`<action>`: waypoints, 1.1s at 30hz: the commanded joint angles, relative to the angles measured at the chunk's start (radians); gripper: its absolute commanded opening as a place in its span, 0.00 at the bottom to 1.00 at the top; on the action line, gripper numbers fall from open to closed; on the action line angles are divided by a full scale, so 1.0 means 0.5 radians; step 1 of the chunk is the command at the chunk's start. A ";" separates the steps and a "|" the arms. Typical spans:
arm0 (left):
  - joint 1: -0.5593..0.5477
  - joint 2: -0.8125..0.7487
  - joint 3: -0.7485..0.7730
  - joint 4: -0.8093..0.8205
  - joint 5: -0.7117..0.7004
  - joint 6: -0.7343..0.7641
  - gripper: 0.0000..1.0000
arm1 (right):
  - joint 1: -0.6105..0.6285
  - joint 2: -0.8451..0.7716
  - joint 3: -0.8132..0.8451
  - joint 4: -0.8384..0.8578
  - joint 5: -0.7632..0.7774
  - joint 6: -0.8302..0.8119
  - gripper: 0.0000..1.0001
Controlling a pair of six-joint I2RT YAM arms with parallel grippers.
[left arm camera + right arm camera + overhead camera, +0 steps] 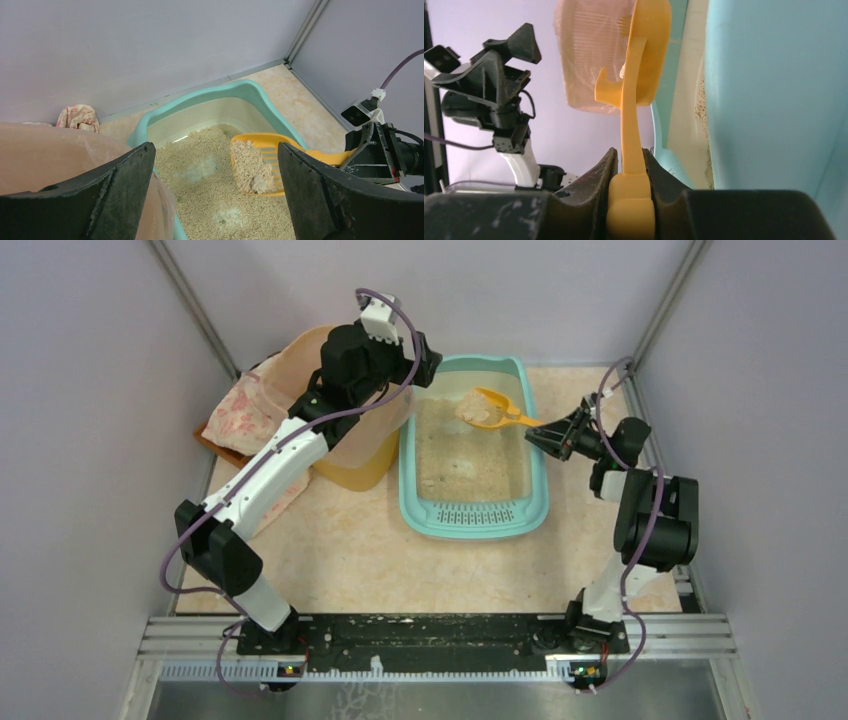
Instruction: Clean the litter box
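Partway: grips 1 loaded scoop (pixel 487 410) over box (pixel 468 532) in right gripper (pixel 535 432), holds left gripper (pixel 214 150) agape, empty; needs dumping into bin (pixel 365 465) beside box.

You get bright, even, diffuse light throughout, soft faint shadows beneath the arms on the beige speckled counter (pixel 330 560), close yellow plastic scoop handle (pixel 631 150) slightly soft.

no legible text, labels, brands or numbers in any view, litter box (pixel 470 532) unmarked, scoop (pixel 490 408) unmarked, bin (pixel 365 472) unmarked, base rail (pixel 400 671) ticks too small to read
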 commanded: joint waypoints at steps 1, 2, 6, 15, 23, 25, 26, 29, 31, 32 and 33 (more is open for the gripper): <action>0.019 -0.017 0.026 0.062 0.024 0.004 0.97 | -0.011 0.234 -0.057 1.459 -0.019 1.028 0.00; 0.019 -0.012 0.031 0.063 0.026 0.000 0.97 | -0.023 0.295 -0.069 1.646 -0.006 1.154 0.00; 0.019 -0.003 0.045 0.064 0.029 0.002 0.97 | -0.029 0.320 -0.101 1.679 0.019 1.123 0.00; 0.024 0.044 0.087 0.069 0.029 -0.012 0.97 | -0.091 0.095 -0.055 1.074 -0.066 0.685 0.00; 0.030 0.063 0.102 0.068 0.027 -0.009 0.97 | -0.102 -0.162 0.140 -0.630 -0.015 -0.561 0.00; 0.032 0.056 0.101 0.069 0.028 0.000 0.97 | -0.138 -0.174 0.160 -0.755 -0.014 -0.643 0.00; 0.037 0.057 0.096 0.068 0.028 -0.001 0.97 | -0.118 -0.161 0.161 -0.721 -0.021 -0.607 0.00; 0.050 0.073 0.089 0.078 0.060 -0.030 0.97 | 0.060 -0.109 0.267 -1.035 -0.041 -0.845 0.00; 0.052 0.086 0.105 0.081 0.105 -0.047 0.97 | 0.108 -0.105 0.417 -1.539 0.017 -1.240 0.00; 0.052 0.086 0.112 0.084 0.112 -0.049 0.97 | 0.086 -0.121 0.421 -1.531 0.034 -1.235 0.00; 0.052 0.085 0.114 0.084 0.116 -0.047 0.97 | 0.036 -0.137 0.351 -1.291 0.014 -1.065 0.00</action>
